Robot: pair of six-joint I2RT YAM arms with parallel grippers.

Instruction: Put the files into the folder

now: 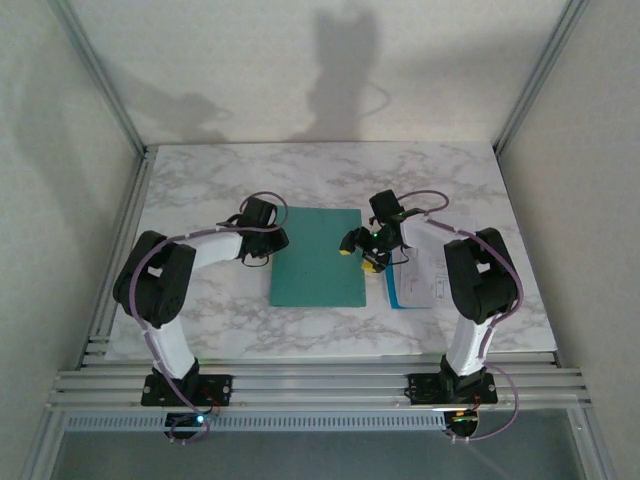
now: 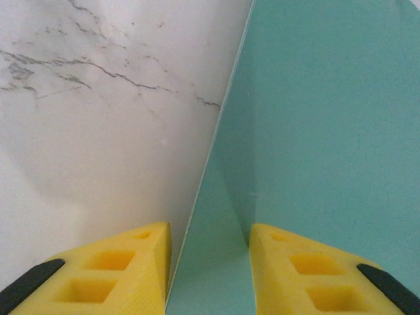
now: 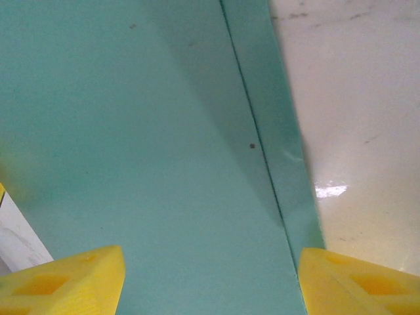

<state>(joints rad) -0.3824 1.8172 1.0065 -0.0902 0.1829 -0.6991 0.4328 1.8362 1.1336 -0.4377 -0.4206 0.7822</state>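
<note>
Overhead: files [image 1: 420, 288] beside folder [image 1: 318, 258]

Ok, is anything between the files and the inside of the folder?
Only the folder itself: it looks closed flat. The files lie to its right. The left pincer and right pincer hang open at its side edges.

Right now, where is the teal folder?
In the top view the teal folder lies flat at mid-table, between the left hand and the right hand, with the paper sheets to its right.
</note>
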